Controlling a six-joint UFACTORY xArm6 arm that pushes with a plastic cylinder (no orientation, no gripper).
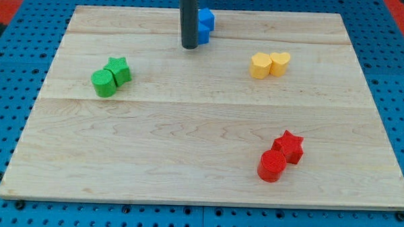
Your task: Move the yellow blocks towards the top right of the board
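Note:
Two yellow blocks sit touching side by side in the board's upper right part: a yellow hexagon-like block (260, 65) on the left and a yellow heart-shaped block (280, 63) on the right. My tip (189, 46) rests on the board near the top centre, well to the left of the yellow pair. The dark rod rises out of the view's top.
Blue blocks (204, 26) stand just right of and behind the rod, partly hidden by it. A green cylinder (104, 83) and green star (118, 70) touch at the left. A red cylinder (272, 165) and red star (289, 146) touch at the lower right. The wooden board (187, 160) lies on blue pegboard.

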